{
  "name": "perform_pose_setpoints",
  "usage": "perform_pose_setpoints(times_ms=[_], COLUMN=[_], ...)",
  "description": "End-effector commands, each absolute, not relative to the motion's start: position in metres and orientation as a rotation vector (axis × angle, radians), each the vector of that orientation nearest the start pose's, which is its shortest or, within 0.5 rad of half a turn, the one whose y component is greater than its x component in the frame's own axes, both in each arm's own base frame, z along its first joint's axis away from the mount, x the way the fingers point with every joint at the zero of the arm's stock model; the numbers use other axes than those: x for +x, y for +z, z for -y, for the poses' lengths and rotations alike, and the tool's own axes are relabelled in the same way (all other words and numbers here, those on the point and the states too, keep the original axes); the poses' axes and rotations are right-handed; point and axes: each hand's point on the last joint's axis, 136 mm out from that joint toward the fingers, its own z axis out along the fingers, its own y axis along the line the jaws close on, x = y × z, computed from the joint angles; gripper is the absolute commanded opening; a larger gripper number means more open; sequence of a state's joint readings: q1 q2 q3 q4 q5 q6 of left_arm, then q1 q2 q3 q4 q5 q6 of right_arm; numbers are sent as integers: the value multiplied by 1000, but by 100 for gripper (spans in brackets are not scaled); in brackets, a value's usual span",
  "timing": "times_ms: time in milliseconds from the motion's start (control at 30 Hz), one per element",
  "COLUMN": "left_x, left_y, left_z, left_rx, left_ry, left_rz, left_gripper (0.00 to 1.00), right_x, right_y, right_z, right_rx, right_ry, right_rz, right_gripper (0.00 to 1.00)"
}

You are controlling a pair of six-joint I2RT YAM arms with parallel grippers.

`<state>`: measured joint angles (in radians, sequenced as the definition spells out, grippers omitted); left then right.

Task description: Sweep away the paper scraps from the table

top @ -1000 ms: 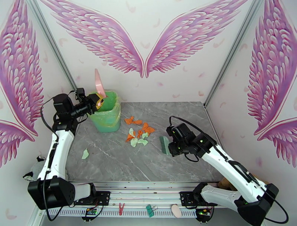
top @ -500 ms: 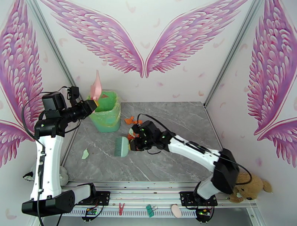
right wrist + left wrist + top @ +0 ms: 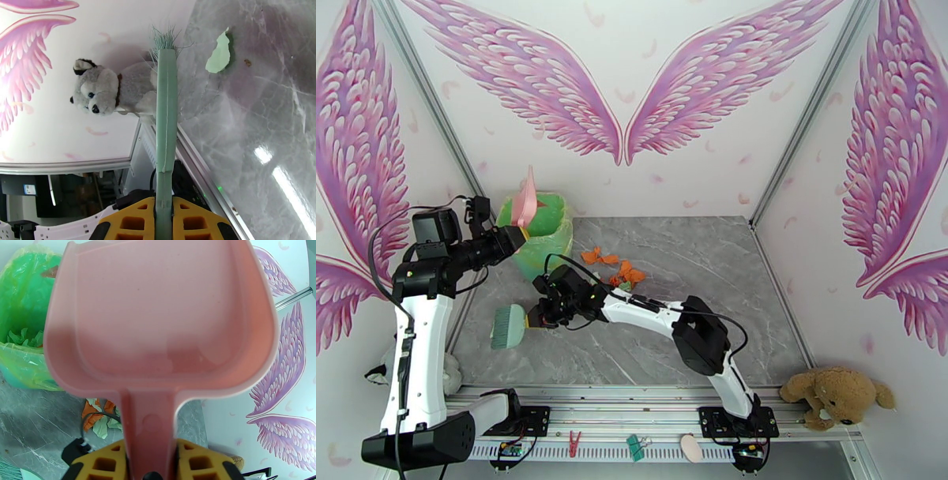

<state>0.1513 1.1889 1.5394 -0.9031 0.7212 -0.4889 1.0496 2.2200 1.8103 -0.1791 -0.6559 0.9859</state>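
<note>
Orange and mint paper scraps (image 3: 618,272) lie in a loose cluster mid-table, also glimpsed under the dustpan (image 3: 98,418). A single mint scrap (image 3: 219,55) lies near the table's left edge, just beyond the brush tip. My right gripper (image 3: 536,314) reaches far left, shut on the handle of the green hand brush (image 3: 507,328), whose back runs up the right wrist view (image 3: 166,118). My left gripper (image 3: 512,234) is shut on the handle of the pink dustpan (image 3: 526,197), held upright over the bin. The pan (image 3: 158,319) looks empty.
A green-bagged bin (image 3: 545,237) stands at the table's back left, with mint scraps inside (image 3: 23,336). A grey plush toy (image 3: 106,90) sits beyond the table's left metal edge (image 3: 197,152). A brown teddy bear (image 3: 837,393) lies at the front right corner.
My right arm has carried the brush from the right of the scrap cluster across to the table's left edge. The left arm has shifted slightly, the dustpan still over the bin.
</note>
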Motion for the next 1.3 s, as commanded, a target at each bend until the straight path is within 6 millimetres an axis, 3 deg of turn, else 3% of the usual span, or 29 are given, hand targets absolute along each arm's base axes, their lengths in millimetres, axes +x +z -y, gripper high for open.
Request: perform_pose_setpoints(times_ms=[0,367,633,833,1267], left_x=[310,311,312,312,311], left_y=[396,391,388,389,384], left_z=[72,73,72,73,71], left_rx=[-188,-190,-194,-188,-170], left_ry=[-980,-984,-981,-976,-916], left_rz=[-2085,-2092,-2096,-2096,-2122], left_gripper=[0,0,0,0,0], right_x=[198,188,188,199,231], right_y=[167,112,76,67,75], right_z=[-598,-616,-595,-556,-407], right_rx=[-582,-554,-556,-532,-509], right_ry=[1783,1759,1568,1420,871], right_rz=[-2614,-2742,-2852,-2884,-2892], right_gripper=[0,0,0,0,0])
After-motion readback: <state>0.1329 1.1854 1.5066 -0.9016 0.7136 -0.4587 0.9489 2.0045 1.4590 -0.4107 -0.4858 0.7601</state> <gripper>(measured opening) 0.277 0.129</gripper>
